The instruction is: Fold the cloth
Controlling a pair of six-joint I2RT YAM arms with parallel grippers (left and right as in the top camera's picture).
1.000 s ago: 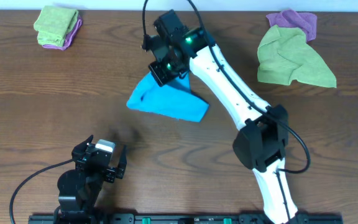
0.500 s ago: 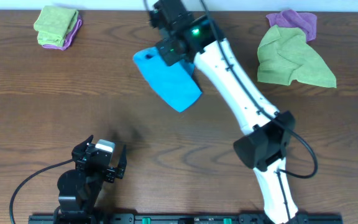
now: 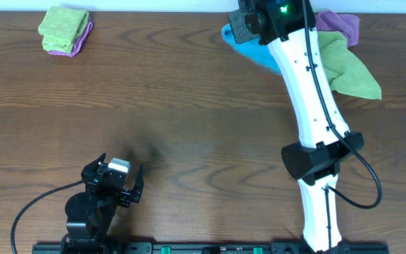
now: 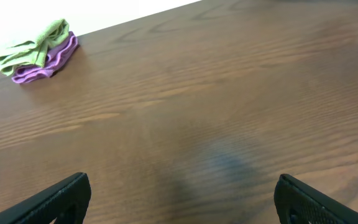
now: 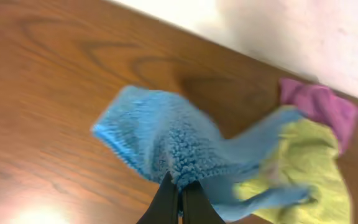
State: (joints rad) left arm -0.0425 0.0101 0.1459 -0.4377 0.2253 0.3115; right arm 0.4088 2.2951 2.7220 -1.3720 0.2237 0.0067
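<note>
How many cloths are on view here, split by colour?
Blue: 1, the blue cloth, pinched in the right gripper.
Green: 2, the folded green cloth and the loose green cloth.
Purple: 2, the left purple cloth under the folded green one, and the right purple cloth by the loose green one.
Total: 5 cloths.

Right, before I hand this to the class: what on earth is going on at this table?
The right gripper is shut on the blue cloth, holding it bunched up near the far edge of the table, right beside a loose lime-green cloth and a purple cloth. The blue cloth is not spread flat or neatly folded. The left gripper sits open and empty near the front edge.
</note>
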